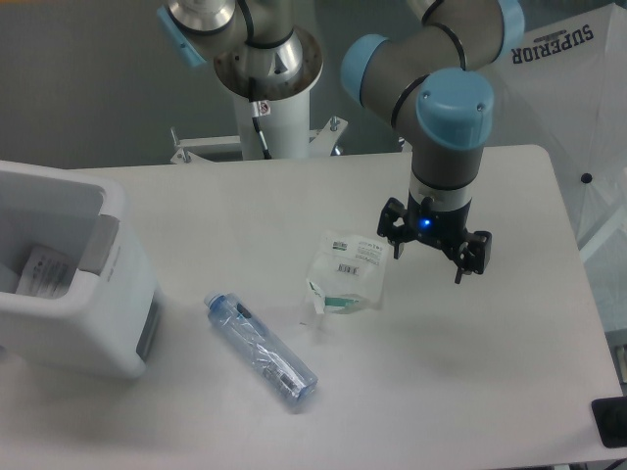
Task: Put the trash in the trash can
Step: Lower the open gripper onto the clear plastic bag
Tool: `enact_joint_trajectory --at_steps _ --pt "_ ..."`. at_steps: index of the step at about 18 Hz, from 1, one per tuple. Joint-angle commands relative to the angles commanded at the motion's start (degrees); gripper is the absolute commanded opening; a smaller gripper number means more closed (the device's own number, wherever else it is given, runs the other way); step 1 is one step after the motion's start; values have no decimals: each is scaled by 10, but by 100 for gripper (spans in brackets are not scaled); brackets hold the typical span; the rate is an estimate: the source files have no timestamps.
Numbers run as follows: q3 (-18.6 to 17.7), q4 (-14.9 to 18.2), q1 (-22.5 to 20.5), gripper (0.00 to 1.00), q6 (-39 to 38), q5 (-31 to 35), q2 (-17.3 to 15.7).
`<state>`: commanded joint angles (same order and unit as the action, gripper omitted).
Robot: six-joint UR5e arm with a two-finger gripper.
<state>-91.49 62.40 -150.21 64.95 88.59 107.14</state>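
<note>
Nearest you, low in the frame and a little left of centre, a clear blue-tinted bottle [261,350] lies on its side on the white table [470,392], running diagonally from upper left to lower right. Nothing touches it.

Just above and to the right of it, near the middle of the frame, a clear pouch [345,273] with a white barcode label and green print lies flat on the table, apart from the bottle.

Right of the pouch, at centre right, the gripper [437,253] hangs from the arm with its 2 fingers spread apart and nothing between them. It seems to sit above the table and just beside the pouch's right edge, though from this single view you cannot tell its exact height.

At the far left edge stands the white bin [118,323], with a grey panel at its rim. Something pale with print lies inside; what it is cannot be made out.

Both pieces of trash are still on the table, so the job appears to be at the first pick, most likely the pouch. To do it well, shift the gripper left until it is centred over the pouch, then lower with the fingers still spread. The pouch looks thin and limp, so pinch a raised fold or edge rather than the flat face. Lift well above the bin's rim before crossing left, and release only over the opening.
</note>
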Motion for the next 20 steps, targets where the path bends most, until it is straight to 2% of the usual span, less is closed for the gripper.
enact_joint_trajectory --at_steps 6,11,17,20 --pt "-14 -3 2 100 -5 -1 -2" --pt "-28 -12 12 100 -107 -4 -3" --pt "-53 -23 46 100 -135 -9 0" --pt "-59 -23 74 100 -213 -8 7"
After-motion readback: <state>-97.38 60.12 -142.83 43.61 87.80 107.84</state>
